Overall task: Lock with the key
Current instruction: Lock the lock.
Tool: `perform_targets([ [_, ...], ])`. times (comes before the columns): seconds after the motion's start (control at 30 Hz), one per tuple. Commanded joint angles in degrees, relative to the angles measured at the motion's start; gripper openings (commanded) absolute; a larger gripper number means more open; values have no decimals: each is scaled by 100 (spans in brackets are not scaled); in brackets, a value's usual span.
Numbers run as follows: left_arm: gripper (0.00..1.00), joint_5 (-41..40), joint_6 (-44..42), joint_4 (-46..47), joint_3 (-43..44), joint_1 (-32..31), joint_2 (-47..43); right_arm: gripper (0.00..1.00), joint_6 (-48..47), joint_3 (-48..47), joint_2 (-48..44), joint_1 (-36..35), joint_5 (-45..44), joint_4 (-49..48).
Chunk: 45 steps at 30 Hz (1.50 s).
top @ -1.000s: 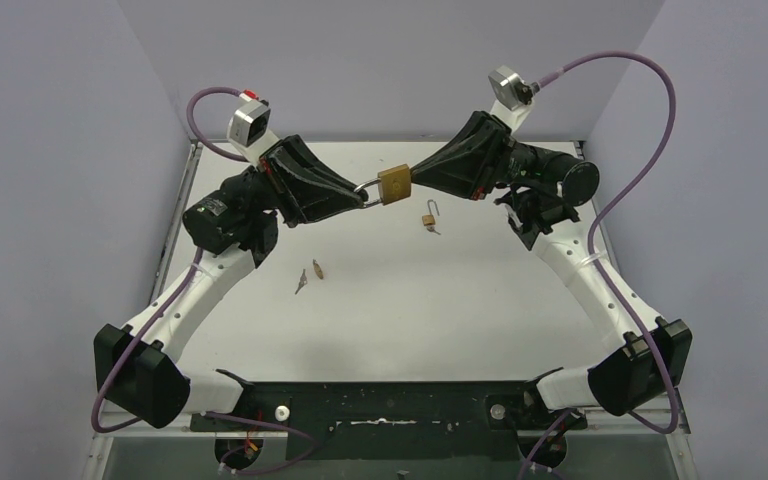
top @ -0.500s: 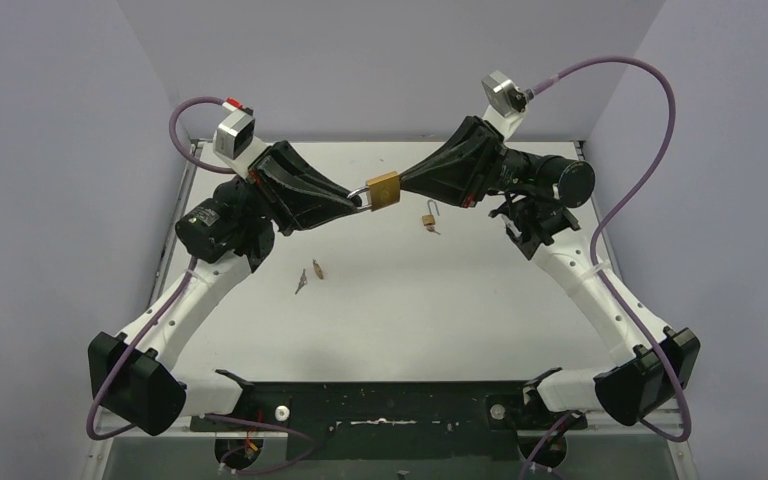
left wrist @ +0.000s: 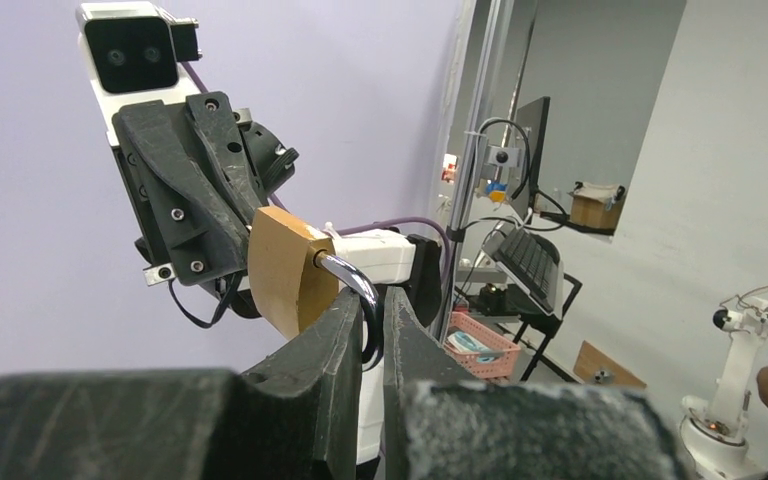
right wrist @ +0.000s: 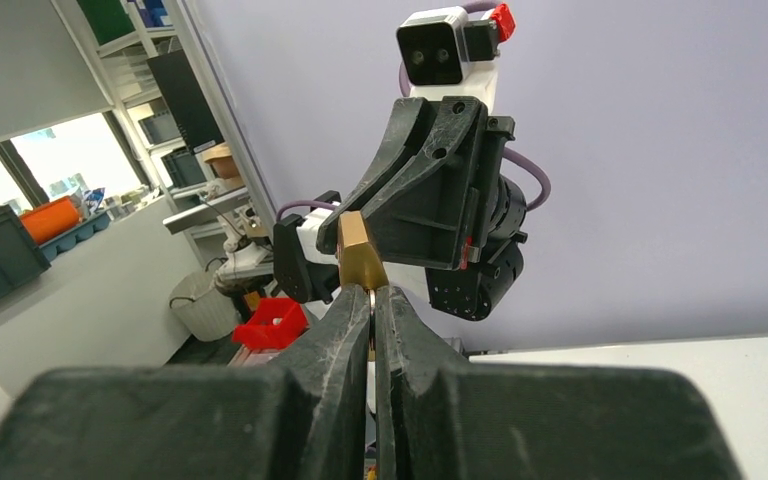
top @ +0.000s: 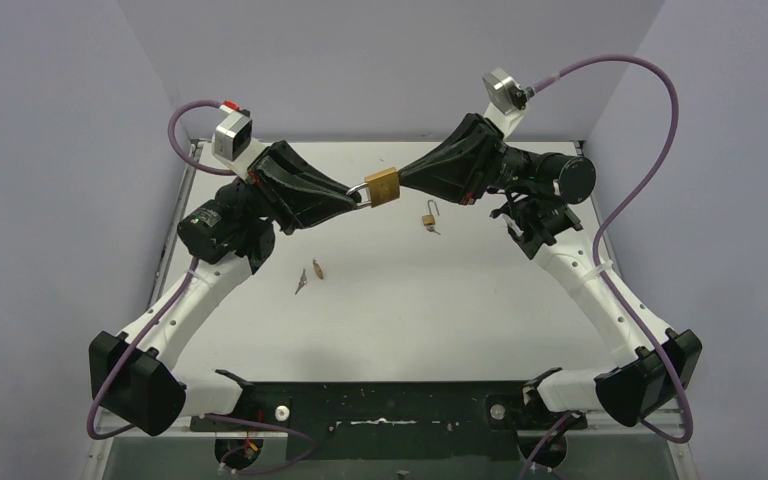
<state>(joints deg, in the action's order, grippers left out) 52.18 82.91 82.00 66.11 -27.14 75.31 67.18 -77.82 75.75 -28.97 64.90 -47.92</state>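
Over the last second both arms drifted a shade to the left, and the brass padlock [top: 381, 188] slid with them; it hung in the air between the two wrists, above the far part of the table [top: 440, 300]. I had the left gripper [top: 358, 198] pinched tight on the shackle [left wrist: 348, 277], its fingers closed around the steel loop so the lock body stood out to the side. The right gripper [top: 405, 182] met the body from the opposite end, its jaws drawn narrow on a thin silvery sliver that I took for the key [right wrist: 371, 303], its tip at the base of the lock. A smaller padlock [top: 429, 217] lay untouched on the table below, well apart from the action. I judged the work to be at the key stage, with the lock braced and the key seated or nearly so. I could not tell from any view whether the shackle was fully home in the body. The next move would call for a steady left hold while the right wrist rolled about the key's own axis, keeping the key straight in its slot so that it did not bind or slip from the fingers.
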Motion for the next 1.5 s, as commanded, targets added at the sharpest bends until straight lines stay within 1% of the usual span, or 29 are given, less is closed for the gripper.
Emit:
perform_targets([
  [0.0,0,-382,-727,-1100,-85,-152,453,0,-178,-89,174,-661,391,336],
  [0.1,0,-427,-838,-1178,-98,-153,488,0,-190,-85,205,-722,398,344],
  [0.63,0,-615,-689,-1035,-24,-193,814,0,-364,124,445,-1259,332,388],
  [0.87,0,-698,-720,-1075,-79,-213,863,0,-615,155,494,-1523,282,666],
  [1.1,0,-700,-1078,-1556,-122,-265,770,0,-836,162,597,-1748,259,894],
  [1.3,0,-713,-1141,-1668,-164,-270,730,0,-863,139,610,-1787,254,902],
  [1.47,0,-726,-1067,-1640,-249,-83,653,0,-894,112,506,-1628,282,996],
])
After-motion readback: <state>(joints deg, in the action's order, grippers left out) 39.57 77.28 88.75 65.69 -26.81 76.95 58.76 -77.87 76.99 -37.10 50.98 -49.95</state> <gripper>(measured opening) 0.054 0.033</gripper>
